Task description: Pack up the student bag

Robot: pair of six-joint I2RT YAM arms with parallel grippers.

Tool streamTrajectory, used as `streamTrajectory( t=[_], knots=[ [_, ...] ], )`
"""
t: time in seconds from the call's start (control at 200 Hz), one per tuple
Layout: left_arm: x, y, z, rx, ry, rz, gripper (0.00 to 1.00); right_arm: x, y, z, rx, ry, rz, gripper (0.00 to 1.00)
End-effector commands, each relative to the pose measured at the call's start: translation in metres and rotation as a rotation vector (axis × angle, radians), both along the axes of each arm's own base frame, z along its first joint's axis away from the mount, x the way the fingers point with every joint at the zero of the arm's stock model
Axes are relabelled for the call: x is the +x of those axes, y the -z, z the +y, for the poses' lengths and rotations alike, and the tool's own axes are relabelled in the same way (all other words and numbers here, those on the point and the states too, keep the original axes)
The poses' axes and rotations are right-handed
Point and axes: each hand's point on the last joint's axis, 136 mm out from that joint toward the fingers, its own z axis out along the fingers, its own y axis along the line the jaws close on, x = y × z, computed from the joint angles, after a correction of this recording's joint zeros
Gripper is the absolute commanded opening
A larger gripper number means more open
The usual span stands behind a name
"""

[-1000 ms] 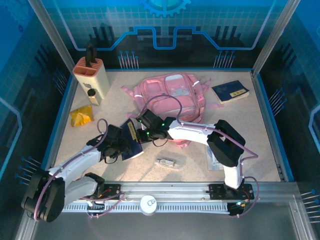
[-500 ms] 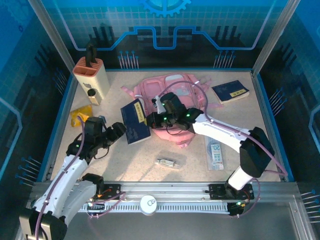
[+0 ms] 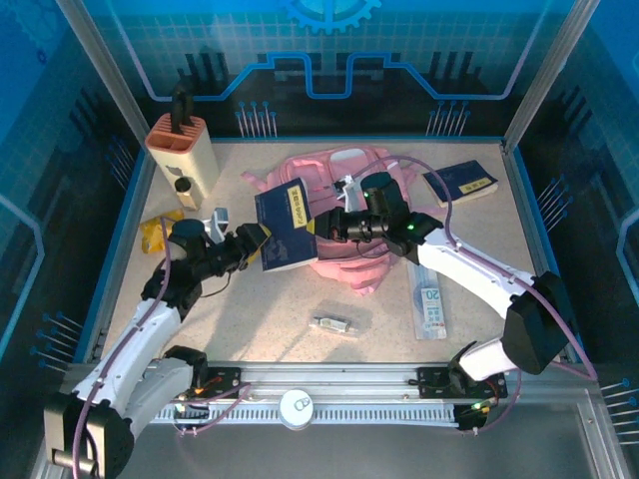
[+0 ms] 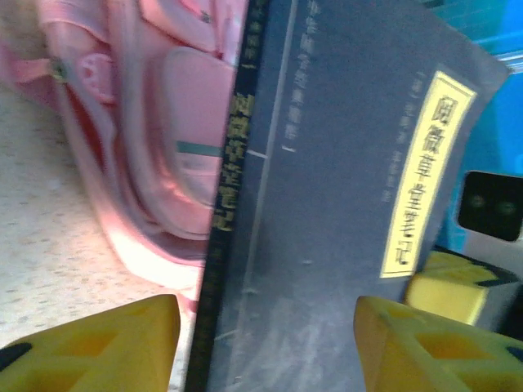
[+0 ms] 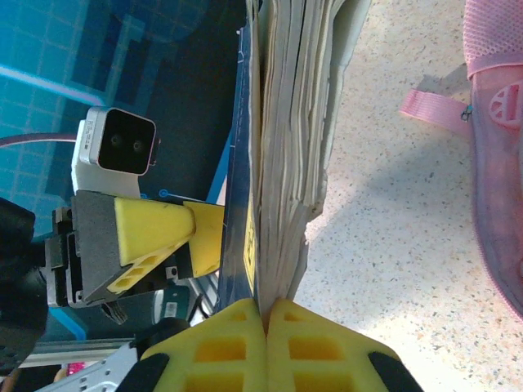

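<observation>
Top external view: right gripper (image 3: 329,228) pinches a dark blue book (image 3: 288,225) tilted up over the left side of the student bag (image 3: 344,261) lying mid-table, while left gripper (image 3: 252,244), jaws spread, sits at the book's left edge.

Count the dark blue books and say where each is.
2. One blue book is held up by the right pincer before the student bag; the other blue book lies flat at the back right. More may be hidden inside.
</observation>
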Motion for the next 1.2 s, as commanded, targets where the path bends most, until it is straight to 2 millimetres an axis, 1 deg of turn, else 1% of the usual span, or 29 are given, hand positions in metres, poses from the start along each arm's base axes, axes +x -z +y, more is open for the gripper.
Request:
streamTrajectory(
  t=[0.0, 0.15, 0.26, 0.285, 0.43, 0.47, 0.495, 0.63, 0.675, 0.68, 0.745, 0.815, 0.876, 0.956, 1.021, 1.081, 1.111, 1.136, 1.196],
  knots=[
    [0.002, -0.016, -0.013, -0.054, 0.049, -0.038, 0.55, 0.0, -0.026, -0.002, 0.094, -0.014, -0.036, 0.0],
    [0.005, -0.019, -0.025, -0.086, 0.076, -0.047, 0.48, 0.002, -0.022, -0.001, 0.109, -0.012, -0.018, 0.0],
    [0.004, -0.023, -0.032, -0.09, 0.093, -0.058, 0.37, 0.003, -0.015, -0.004, 0.088, 0.003, -0.018, 0.0],
    [0.004, -0.024, -0.032, -0.093, 0.092, -0.064, 0.36, 0.004, -0.013, -0.005, 0.083, 0.009, -0.013, 0.0],
    [0.005, -0.033, -0.032, -0.096, 0.089, -0.092, 0.2, 0.005, -0.006, -0.011, 0.071, 0.023, -0.002, 0.0],
    [0.005, -0.036, -0.032, -0.098, 0.09, -0.099, 0.18, 0.005, -0.004, -0.012, 0.065, 0.026, 0.004, 0.0],
    [0.005, -0.037, -0.032, -0.101, 0.09, -0.102, 0.17, 0.005, -0.003, -0.013, 0.065, 0.026, 0.005, 0.03],
    [0.007, -0.053, -0.034, -0.135, 0.09, -0.144, 0.12, 0.001, 0.005, -0.015, 0.063, 0.024, 0.04, 0.3],
    [0.008, -0.059, -0.034, -0.148, 0.087, -0.16, 0.11, 0.0, 0.01, -0.016, 0.064, 0.029, 0.057, 0.42],
    [0.008, -0.059, -0.034, -0.149, 0.086, -0.161, 0.1, 0.0, 0.01, -0.016, 0.065, 0.03, 0.06, 0.44],
    [0.009, -0.069, -0.035, -0.165, 0.084, -0.191, 0.09, -0.001, 0.017, -0.018, 0.053, 0.04, 0.088, 0.63],
    [0.01, -0.079, -0.037, -0.18, 0.083, -0.222, 0.09, -0.003, 0.021, -0.018, 0.055, 0.042, 0.113, 0.74],
    [0.01, -0.084, -0.039, -0.184, 0.083, -0.243, 0.1, -0.005, 0.019, -0.014, 0.086, 0.026, 0.129, 0.79],
    [0.011, -0.088, -0.043, -0.182, 0.088, -0.253, 0.09, -0.009, 0.013, -0.006, 0.127, -0.005, 0.149, 0.81],
    [0.014, -0.089, -0.044, -0.176, 0.084, -0.255, 0.09, -0.013, 0.002, 0.0, 0.165, -0.025, 0.139, 0.81],
    [0.015, -0.089, -0.045, -0.167, 0.084, -0.262, 0.09, -0.014, -0.01, 0.003, 0.219, -0.039, 0.128, 0.76],
    [0.016, -0.088, -0.045, -0.162, 0.082, -0.261, 0.09, -0.015, -0.014, 0.005, 0.241, -0.046, 0.135, 0.72],
    [0.017, -0.086, -0.045, -0.158, 0.081, -0.257, 0.09, -0.014, -0.021, 0.006, 0.267, -0.053, 0.119, 0.68],
    [0.019, -0.083, -0.045, -0.145, 0.074, -0.248, 0.09, -0.015, -0.024, 0.007, 0.277, -0.06, 0.12, 0.61]
  ],
)
